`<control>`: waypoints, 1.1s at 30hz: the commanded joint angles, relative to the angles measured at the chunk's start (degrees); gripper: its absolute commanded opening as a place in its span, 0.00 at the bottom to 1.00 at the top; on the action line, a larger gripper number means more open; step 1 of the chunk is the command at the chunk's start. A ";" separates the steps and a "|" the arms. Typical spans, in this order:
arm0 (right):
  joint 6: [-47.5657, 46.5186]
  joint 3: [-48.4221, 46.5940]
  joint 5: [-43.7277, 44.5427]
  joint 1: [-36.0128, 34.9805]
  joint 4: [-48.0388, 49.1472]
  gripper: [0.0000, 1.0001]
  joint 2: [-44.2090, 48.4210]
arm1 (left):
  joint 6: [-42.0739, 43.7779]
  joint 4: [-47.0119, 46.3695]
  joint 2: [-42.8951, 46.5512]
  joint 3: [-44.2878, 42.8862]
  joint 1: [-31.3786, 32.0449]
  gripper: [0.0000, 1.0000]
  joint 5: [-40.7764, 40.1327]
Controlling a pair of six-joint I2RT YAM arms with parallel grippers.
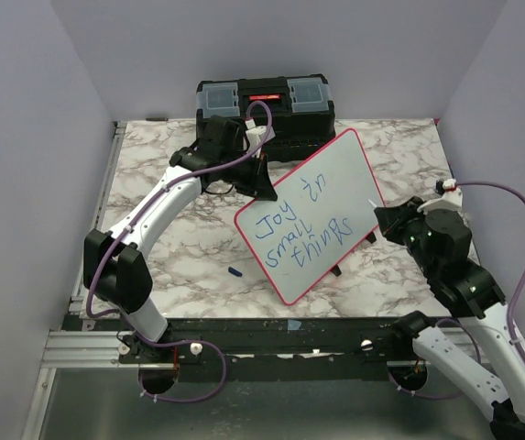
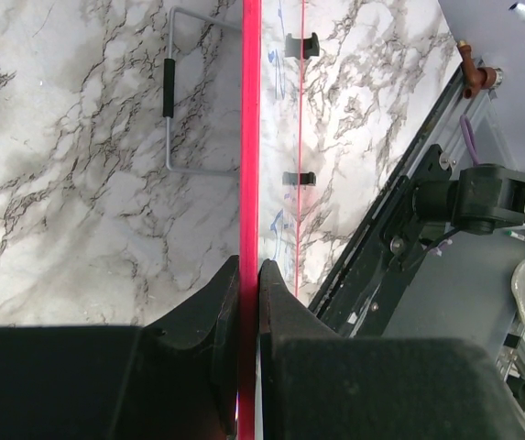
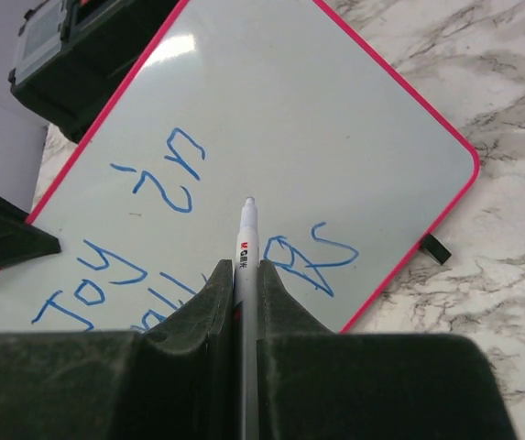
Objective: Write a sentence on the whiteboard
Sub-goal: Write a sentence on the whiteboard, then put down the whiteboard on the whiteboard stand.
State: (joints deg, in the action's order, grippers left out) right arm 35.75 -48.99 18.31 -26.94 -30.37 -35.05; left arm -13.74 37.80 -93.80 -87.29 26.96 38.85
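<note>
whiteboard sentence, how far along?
Done: "Joy in small things" reads in blue across the whiteboard. In hand: left jaws are shut on its red rim, holding it; right jaws are shut on the marker, tip aimed at the written face near "things". Whether the tip touches is unclear. Left: probably little, perhaps a full stop, then setting marker and board down.

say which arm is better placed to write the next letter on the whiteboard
Right. The right pincer is shut on the marker, tip aimed at the whiteboard by the blue writing. The left pincer is clamped on the board's edge, holding it tilted.
</note>
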 commanded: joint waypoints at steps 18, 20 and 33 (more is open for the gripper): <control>-4.00 2.05 5.32 -0.16 -5.06 0.01 7.38 | -7.01 -0.45 -2.00 -4.99 4.35 0.00 -3.27; -4.20 2.18 5.42 -0.25 -4.97 0.01 8.40 | -7.18 0.58 -2.78 -6.16 5.06 0.00 -4.42; -4.49 3.35 5.14 -0.21 -4.82 0.01 9.68 | -7.43 2.94 -5.48 -5.63 9.02 0.00 -7.92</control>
State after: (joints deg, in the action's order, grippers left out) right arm 32.32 -46.46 22.33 -26.94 -34.89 -25.87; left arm -21.54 36.97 -96.99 -92.75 32.64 32.91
